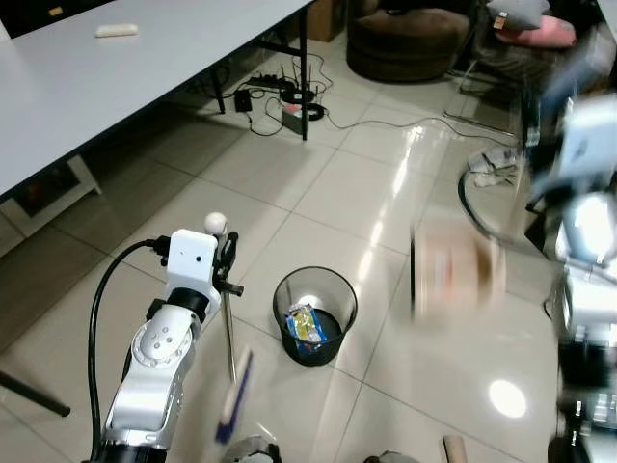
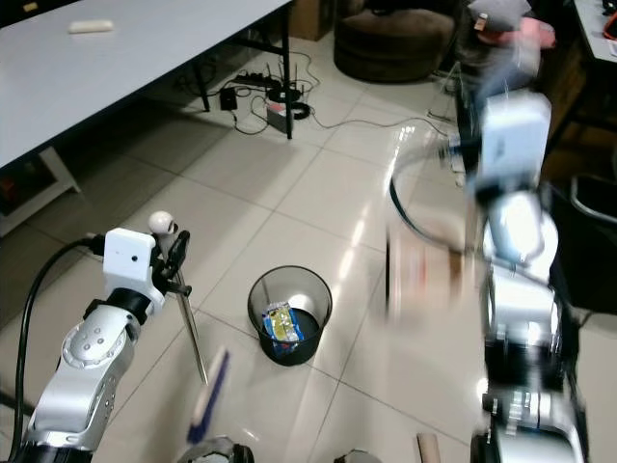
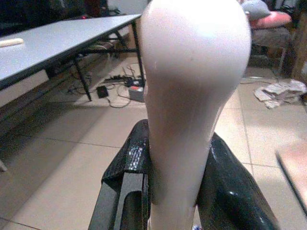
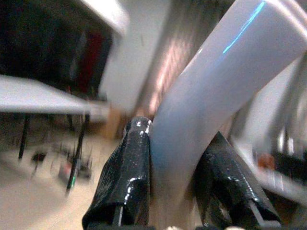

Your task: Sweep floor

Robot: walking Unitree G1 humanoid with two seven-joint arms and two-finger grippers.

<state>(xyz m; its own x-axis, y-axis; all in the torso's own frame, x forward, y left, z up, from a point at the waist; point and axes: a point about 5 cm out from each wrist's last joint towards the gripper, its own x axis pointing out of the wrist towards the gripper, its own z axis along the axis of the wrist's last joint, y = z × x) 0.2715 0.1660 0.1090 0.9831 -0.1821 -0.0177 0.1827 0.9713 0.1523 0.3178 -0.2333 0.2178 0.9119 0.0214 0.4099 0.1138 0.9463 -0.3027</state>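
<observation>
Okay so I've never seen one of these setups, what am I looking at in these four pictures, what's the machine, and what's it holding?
It is a humanoid robot with two silver arms, each ending in two black fingers. The two wide pictures come from cameras in its head, looking down at a tiled floor. The other two come from cameras on its wrists.

The left gripper is shut on a broom handle with a rounded cream top. The right gripper is shut on a pale handle; that arm is blurred, so what hangs from it is unclear.

On the floor stands a black mesh bin with a wrapper inside. A grey table is at left.
</observation>
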